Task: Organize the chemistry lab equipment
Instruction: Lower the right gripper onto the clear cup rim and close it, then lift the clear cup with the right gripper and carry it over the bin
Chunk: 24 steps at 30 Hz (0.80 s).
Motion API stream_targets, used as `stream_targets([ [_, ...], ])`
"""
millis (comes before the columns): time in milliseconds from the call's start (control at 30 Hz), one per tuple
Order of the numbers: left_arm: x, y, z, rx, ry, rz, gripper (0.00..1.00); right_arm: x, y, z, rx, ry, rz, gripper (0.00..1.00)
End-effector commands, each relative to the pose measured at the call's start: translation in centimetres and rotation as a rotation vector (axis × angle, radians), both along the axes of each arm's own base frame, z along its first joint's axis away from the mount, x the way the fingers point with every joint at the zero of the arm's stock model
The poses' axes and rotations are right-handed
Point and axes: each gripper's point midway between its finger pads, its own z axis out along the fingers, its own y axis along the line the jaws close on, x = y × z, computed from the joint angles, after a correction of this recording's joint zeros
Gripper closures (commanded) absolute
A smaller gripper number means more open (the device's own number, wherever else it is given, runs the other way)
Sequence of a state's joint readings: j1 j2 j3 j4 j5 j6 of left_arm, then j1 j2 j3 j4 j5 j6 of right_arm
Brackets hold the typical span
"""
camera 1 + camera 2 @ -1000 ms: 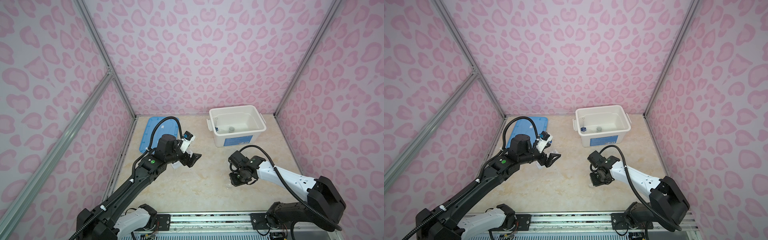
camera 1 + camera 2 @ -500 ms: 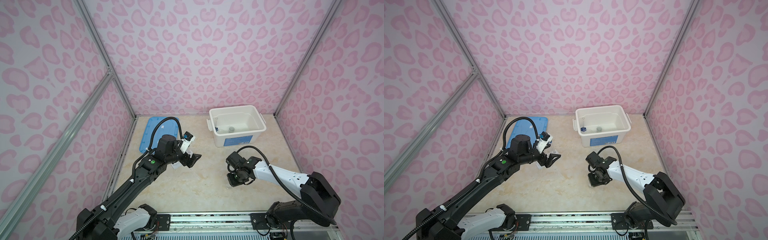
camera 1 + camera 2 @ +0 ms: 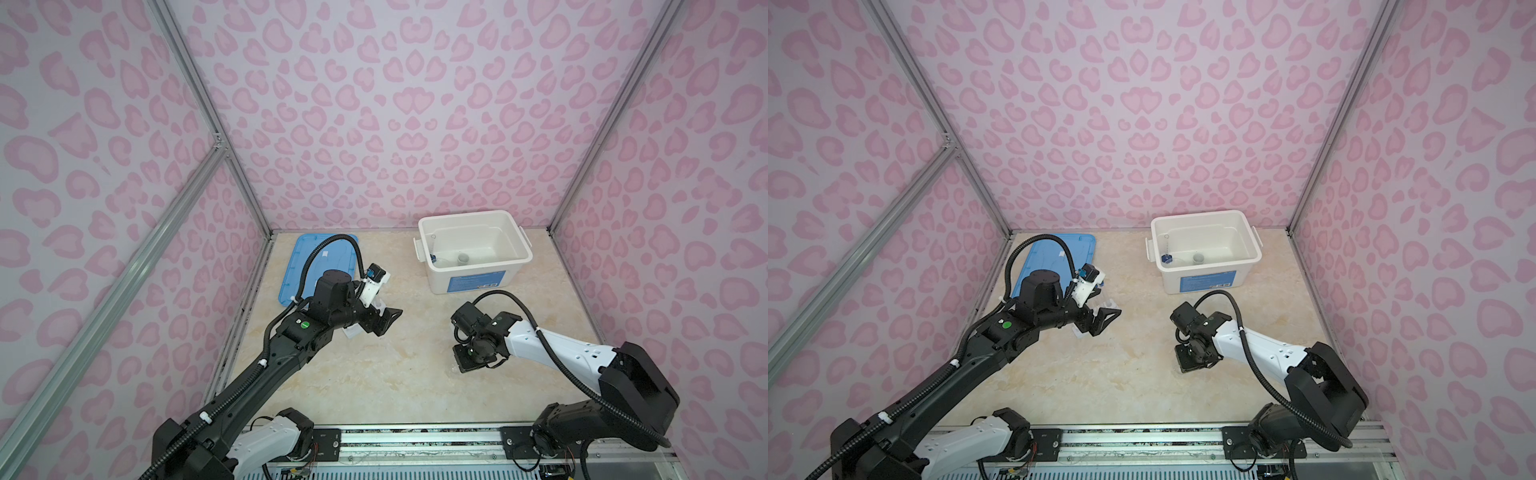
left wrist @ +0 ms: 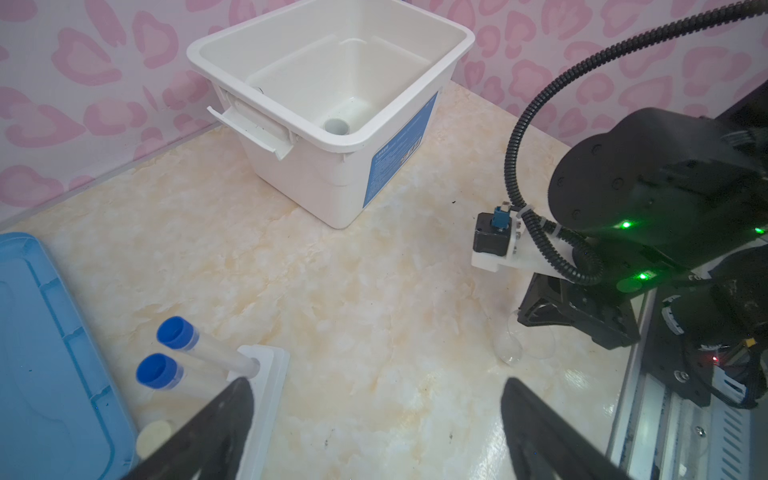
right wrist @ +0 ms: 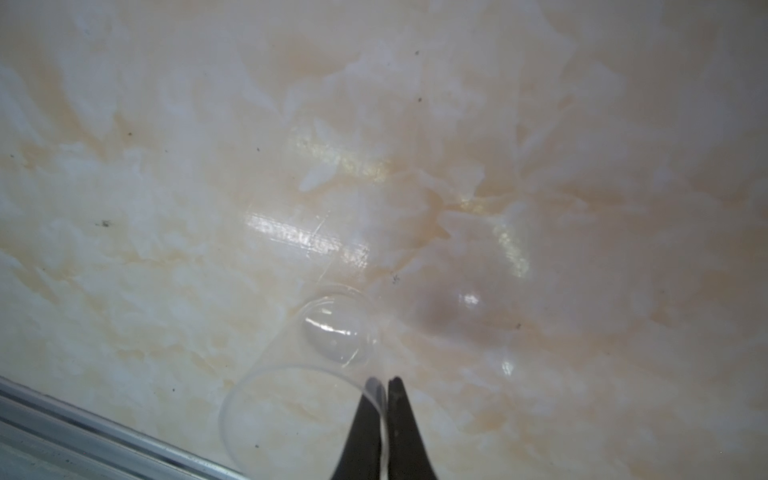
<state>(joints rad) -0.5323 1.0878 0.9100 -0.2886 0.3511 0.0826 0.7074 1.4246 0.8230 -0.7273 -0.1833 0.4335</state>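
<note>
Right gripper (image 5: 384, 380) is seen pinched closed on the rim wall of the clear deep vessel (image 5: 316, 357), low over the marble tabletop (image 5: 415, 166). Left gripper (image 4: 376, 382) is held wide and empty, just beside the white rack (image 4: 270, 374), in which two blue-capped test tubes (image 4: 174, 332) are seated.

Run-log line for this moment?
left gripper open beside white test-tube rack | right gripper shut on small clear round vessel

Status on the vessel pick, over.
Right gripper shut on clear vessel rim. Left gripper open, by rack holding two blue-capped tubes. Nothing between vessel and bin.
</note>
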Motion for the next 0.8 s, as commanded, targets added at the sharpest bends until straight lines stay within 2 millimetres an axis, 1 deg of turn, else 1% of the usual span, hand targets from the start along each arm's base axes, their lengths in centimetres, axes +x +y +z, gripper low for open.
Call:
stream_targets([
  [0,0.2,-0.2,0.7,-0.014,-0.033,-0.006,0.06,0.0,-0.2,0.0,-0.018,-0.003,-0.001,0.95],
  [200,0.1,-0.1,0.7,-0.014,-0.032,-0.006,0.06,0.1,-0.2,0.3,-0.023,-0.003,0.009,0.97],
  [333,0.2,-0.1,0.6,-0.011,-0.028,-0.006,0.06,0.2,-0.1,0.9,-0.029,0.001,0.026,0.97],
  [400,0.2,-0.1,0.6,-0.009,-0.031,-0.002,0.06,0.3,-0.1,1.5,-0.036,-0.001,0.037,0.97],
  [500,0.2,0.0,0.6,-0.009,-0.033,0.000,0.06,0.9,-0.5,2.9,-0.059,-0.017,0.051,0.97],
  [600,0.2,0.0,0.7,-0.008,-0.035,0.001,0.06,1.9,-0.9,4.7,-0.070,-0.039,0.064,0.97],
  [700,0.1,0.1,0.8,-0.008,-0.041,0.004,0.06,2.8,-1.0,6.7,-0.043,-0.062,0.079,0.97],
  [767,0.2,0.2,0.9,-0.005,-0.048,0.009,0.06,3.5,-1.5,8.0,-0.037,-0.075,0.080,0.97],
])
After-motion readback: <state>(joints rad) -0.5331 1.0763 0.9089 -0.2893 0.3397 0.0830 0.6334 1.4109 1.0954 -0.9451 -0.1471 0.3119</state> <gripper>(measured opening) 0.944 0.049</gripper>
